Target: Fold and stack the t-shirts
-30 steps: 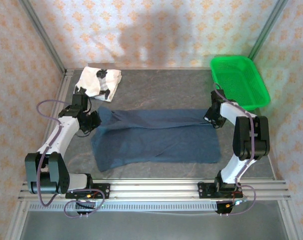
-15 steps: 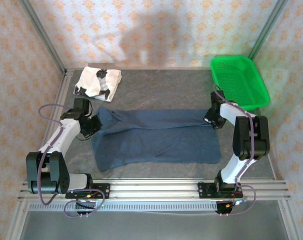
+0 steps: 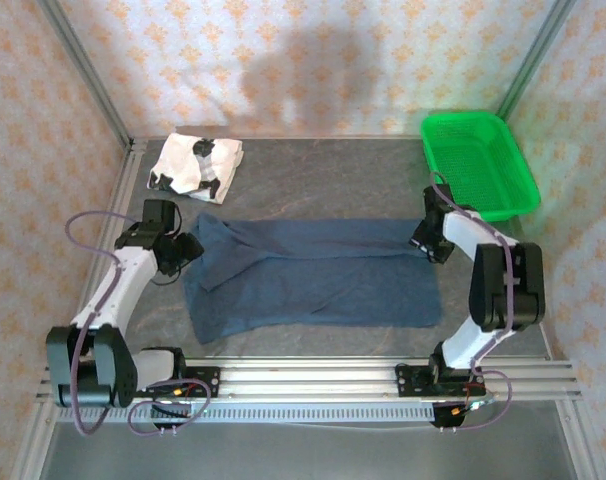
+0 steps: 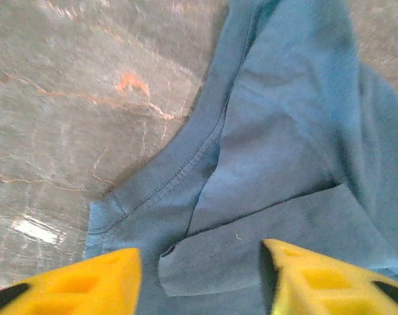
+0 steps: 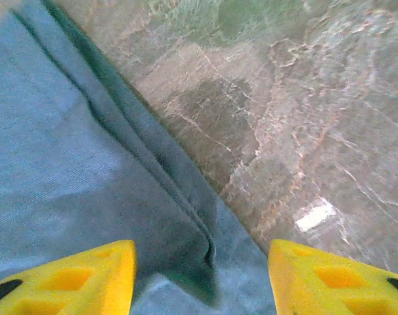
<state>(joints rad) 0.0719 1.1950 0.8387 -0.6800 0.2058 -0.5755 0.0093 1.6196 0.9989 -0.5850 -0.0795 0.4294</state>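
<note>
Navy t-shirt [image 3: 313,275] under low, parted fingers [image 4: 74,282]

Navy shirt [image 3: 313,275] lies spread mid-desk [image 3: 323,175] w/ L hand [image 3: 190,248] & R hand [image 3: 423,240] at its ends, folded white shirt [image 3: 196,165] back-left, green basket [image 3: 478,165] back-right.

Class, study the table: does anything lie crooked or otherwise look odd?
Yes. The navy t-shirt is folded unevenly: at its left end the top layer sits askew, its edges not lined up with the layer beneath, and diagonal creases run there. The folded white t-shirt at the far left looks tidy.
</note>
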